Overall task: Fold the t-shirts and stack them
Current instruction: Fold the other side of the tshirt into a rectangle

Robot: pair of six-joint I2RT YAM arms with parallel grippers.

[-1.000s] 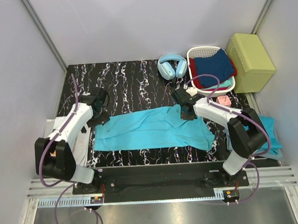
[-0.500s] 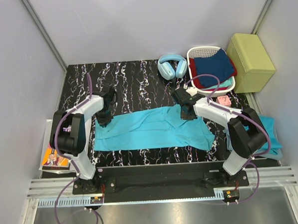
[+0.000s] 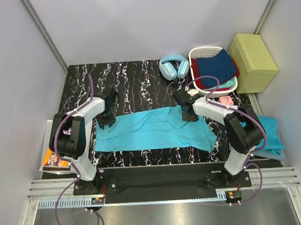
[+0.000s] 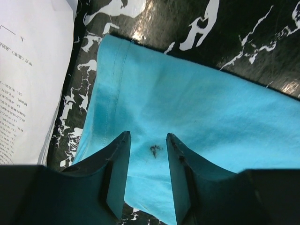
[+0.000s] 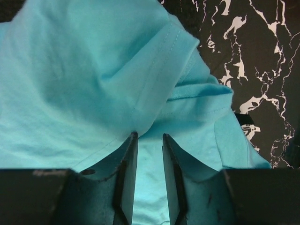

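Left gripper hangs over the far left corner of the t-shirt, its fingers parted. In the left wrist view the left gripper shows flat cloth through the gap and pinches nothing. A small dark speck sits on the fabric there. Right gripper is at the far edge of the same shirt, toward its right end. In the right wrist view the right gripper stands slightly apart, with lit cloth visible in the narrow slot, so it is released rather than clenched.

The t-shirt is plain turquoise, thin and soft, with no print. It lies on the black marbled table as a long band running left to right between the two arms. Its left end is squared off, with a double line of stitching along the hem. The right end widens toward the near side and is more rumpled. There the t-shirt lies in overlapping layers, with a stitched sleeve hem curling over a raised fold.

A second shirt of the same colour lies bunched at the near right, beside the right arm's base.

Further out, pale blue headphones sit at the far edge, beside a white basket holding dark blue and red cloth. A yellow-green box lies to its right, and a printed sheet lies left of the shirt.
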